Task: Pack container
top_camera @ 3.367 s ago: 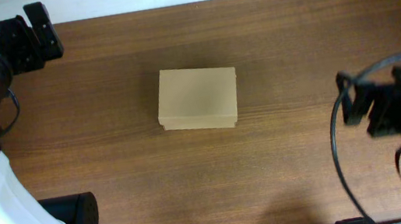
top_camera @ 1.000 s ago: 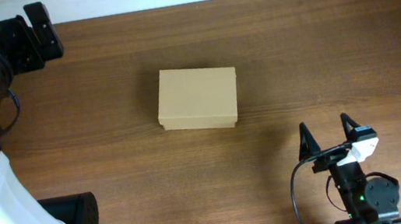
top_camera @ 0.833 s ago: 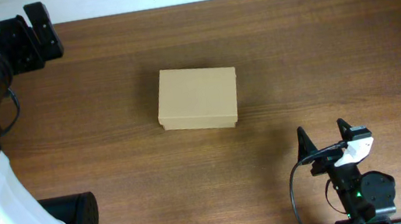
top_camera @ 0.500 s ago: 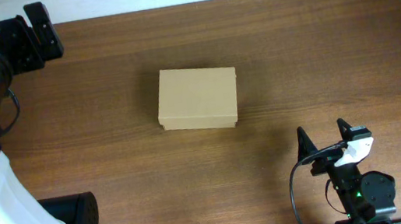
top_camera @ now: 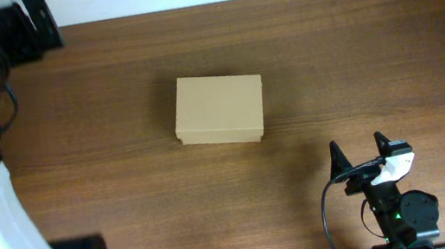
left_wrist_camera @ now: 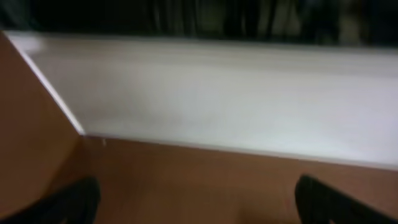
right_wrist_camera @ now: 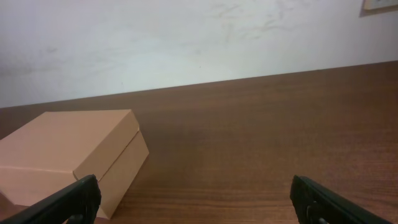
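The container [top_camera: 219,109] is a plain tan cardboard box with its lid shut, lying at the middle of the brown table [top_camera: 352,54]. It also shows at the lower left of the right wrist view [right_wrist_camera: 68,149]. My right gripper [top_camera: 357,149] is open and empty near the front edge, to the right of and in front of the box; its fingers [right_wrist_camera: 71,199] stand wide apart. My left gripper [top_camera: 27,28] is at the far left corner, well away from the box, blurred. In the left wrist view it [left_wrist_camera: 202,208] is open and empty over bare table.
A white wall [right_wrist_camera: 186,43] runs along the table's far edge. The left arm's white link shows at the front left. The right arm's base [top_camera: 406,216] sits at the front edge.
The right arm swung from the right edge to the front and has come well down toward the table. The left arm has just shifted up and left, blurred. The box has not moved.
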Controlling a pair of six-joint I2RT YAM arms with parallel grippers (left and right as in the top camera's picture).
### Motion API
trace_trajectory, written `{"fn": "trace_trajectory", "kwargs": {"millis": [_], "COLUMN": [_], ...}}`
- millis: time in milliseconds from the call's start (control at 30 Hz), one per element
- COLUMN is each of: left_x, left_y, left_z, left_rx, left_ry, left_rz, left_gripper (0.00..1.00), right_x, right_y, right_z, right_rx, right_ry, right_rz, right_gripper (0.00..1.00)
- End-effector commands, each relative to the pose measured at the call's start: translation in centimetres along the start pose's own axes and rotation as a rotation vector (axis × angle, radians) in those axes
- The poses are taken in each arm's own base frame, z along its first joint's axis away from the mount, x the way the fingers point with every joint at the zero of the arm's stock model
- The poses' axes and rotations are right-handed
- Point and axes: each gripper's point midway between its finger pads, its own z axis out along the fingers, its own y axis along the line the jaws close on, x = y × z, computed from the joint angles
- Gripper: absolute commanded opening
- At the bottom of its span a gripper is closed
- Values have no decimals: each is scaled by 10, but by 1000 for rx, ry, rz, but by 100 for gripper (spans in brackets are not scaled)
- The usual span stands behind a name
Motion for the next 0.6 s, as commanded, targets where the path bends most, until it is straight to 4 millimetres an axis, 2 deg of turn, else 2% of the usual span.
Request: {"fn": "trace_trajectory", "kwargs": {"millis": [0, 133, 233, 433, 567], "left_x": [-28, -41, -37, 7, 51], "left_y": [21, 21, 22, 24, 27], "left_z": [-32, -40, -43, -40, -34], "left_rx": [-87, -80, -75, -75, -83], "left_ry": [-159, -308, -388, -409, -403], "left_rz": [-10, -40, -56, -61, -61], "left_gripper": [100, 100, 100, 100, 100], "right_x": [1, 1, 1, 1, 1], "right_y": [-2, -2, -2, -2, -2], "right_z": [0, 0, 0, 0, 0], "right_rx": [9, 9, 9, 9, 9], "right_ry": [-3, -3, -3, -3, -3], "right_rz": [7, 7, 7, 7, 7], "right_gripper": [99, 99, 99, 99, 99]}}
